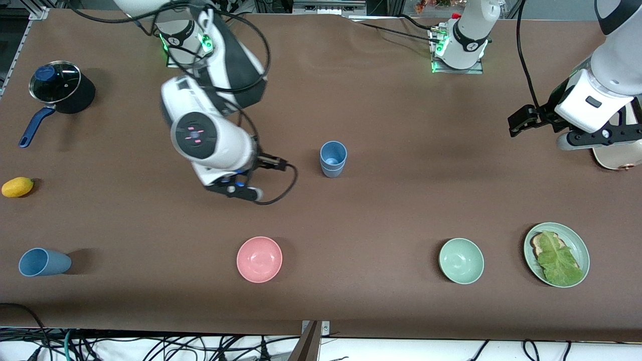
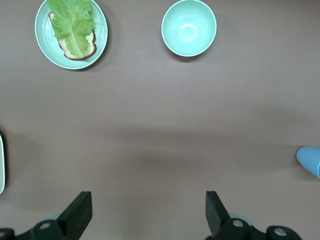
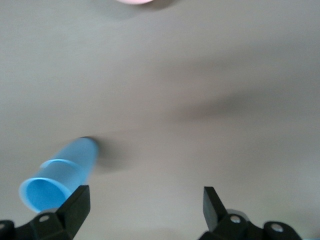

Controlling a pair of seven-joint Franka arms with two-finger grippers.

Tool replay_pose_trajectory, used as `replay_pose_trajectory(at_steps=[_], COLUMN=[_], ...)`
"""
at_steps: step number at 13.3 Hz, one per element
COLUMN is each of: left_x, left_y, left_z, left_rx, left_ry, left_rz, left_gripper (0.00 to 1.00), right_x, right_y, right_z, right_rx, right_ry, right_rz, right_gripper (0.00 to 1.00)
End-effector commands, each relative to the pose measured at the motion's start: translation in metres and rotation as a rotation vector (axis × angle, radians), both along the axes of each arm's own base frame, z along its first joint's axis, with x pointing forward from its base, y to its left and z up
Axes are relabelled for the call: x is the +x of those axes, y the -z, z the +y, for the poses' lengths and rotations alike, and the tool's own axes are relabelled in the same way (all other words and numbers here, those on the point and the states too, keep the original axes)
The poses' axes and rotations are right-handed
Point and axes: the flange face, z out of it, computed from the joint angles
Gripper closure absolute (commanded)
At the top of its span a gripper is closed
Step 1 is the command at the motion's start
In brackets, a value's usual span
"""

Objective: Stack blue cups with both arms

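Two blue cups (image 1: 333, 158) stand upright, nested one in the other, near the table's middle. A third blue cup (image 1: 44, 262) lies on its side at the right arm's end, near the front edge. My right gripper (image 1: 235, 190) hovers over bare table beside the nested cups, toward the right arm's end. It is open and empty in the right wrist view (image 3: 145, 197), where the nested cups (image 3: 60, 175) show next to one finger. My left gripper (image 1: 521, 123) hangs over the left arm's end of the table, open and empty (image 2: 145, 200). A blue cup's edge (image 2: 310, 160) shows there.
A black pot with a blue handle (image 1: 57, 87) and a yellow fruit (image 1: 17, 186) lie at the right arm's end. A pink bowl (image 1: 259, 259), a green bowl (image 1: 461, 260) and a green plate (image 1: 577, 239) with bread and lettuce sit near the front edge.
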Motion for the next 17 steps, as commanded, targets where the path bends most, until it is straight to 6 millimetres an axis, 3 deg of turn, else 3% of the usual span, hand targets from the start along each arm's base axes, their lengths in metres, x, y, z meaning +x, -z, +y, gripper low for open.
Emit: replay_pose_trajectory(at_steps=[1,3,6,7,9,14,17], left_x=[-0.006,-0.007,-0.007,-0.007,-0.007,-0.007,-0.007], left_y=[-0.005,-0.004,-0.004,-0.005,-0.004,-0.005,-0.005], left_z=[0.002,0.001,0.000,0.000,0.001,0.000,0.000], left_rx=[-0.010,-0.010,-0.010,-0.010,-0.010,-0.010,-0.010], left_ry=[0.016,0.017,0.019,0.019,0.019,0.019,0.019], left_rz=[0.011,0.016,0.017,0.016,0.018,0.016,0.016], left_gripper=[0.00,0.00,0.00,0.00,0.00,0.00,0.00], right_x=[0.009,0.018,0.018,0.018,-0.001,-0.058,-0.069], right_y=[-0.026,-0.045,-0.068,-0.078,-0.100,-0.116,-0.129], right_z=[-0.069,-0.114,-0.153,-0.176,-0.218,-0.260,-0.296], right_rx=[-0.028,-0.042,-0.041,-0.022,0.040,-0.031,0.004], right_ry=[-0.093,-0.095,-0.110,-0.097,-0.075,-0.097,-0.244], right_rz=[0.031,0.012,0.007,-0.004,-0.041,-0.123,-0.156], right_gripper=[0.00,0.00,0.00,0.00,0.00,0.00,0.00])
